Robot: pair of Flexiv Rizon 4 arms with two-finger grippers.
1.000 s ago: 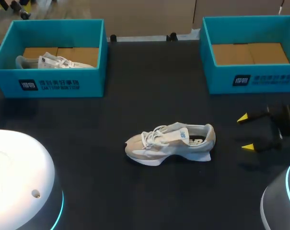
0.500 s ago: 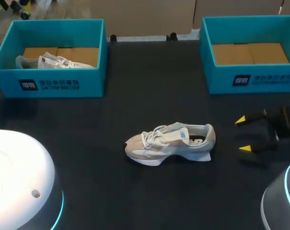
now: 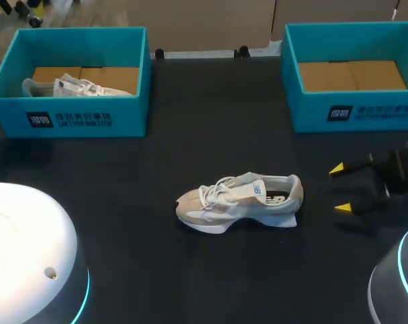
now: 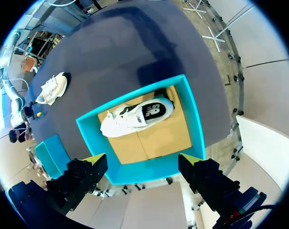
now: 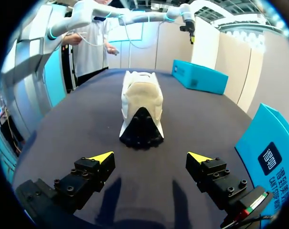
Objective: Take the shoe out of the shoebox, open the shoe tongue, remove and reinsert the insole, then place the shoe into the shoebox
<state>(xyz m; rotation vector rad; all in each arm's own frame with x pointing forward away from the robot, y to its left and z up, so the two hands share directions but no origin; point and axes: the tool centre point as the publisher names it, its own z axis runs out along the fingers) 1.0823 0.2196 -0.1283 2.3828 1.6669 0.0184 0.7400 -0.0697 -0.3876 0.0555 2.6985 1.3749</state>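
Note:
A pale grey-white shoe lies on its sole mid-table, toe to the left, heel to the right. My right gripper hangs open just right of the heel, a gap away. In the right wrist view the shoe's heel is straight ahead of the open right gripper. A second white shoe lies in the teal left shoebox. My left gripper is open high above that shoebox, looking down on the boxed shoe; it is out of the head view.
An empty teal shoebox with a cardboard floor stands at the back right, close beside my right arm. My arms' white bases fill the near corners. The black tabletop lies bare between the boxes.
My right gripper has crept a little to the left, toward the shoe's heel. The shoe and both boxes have stayed put.

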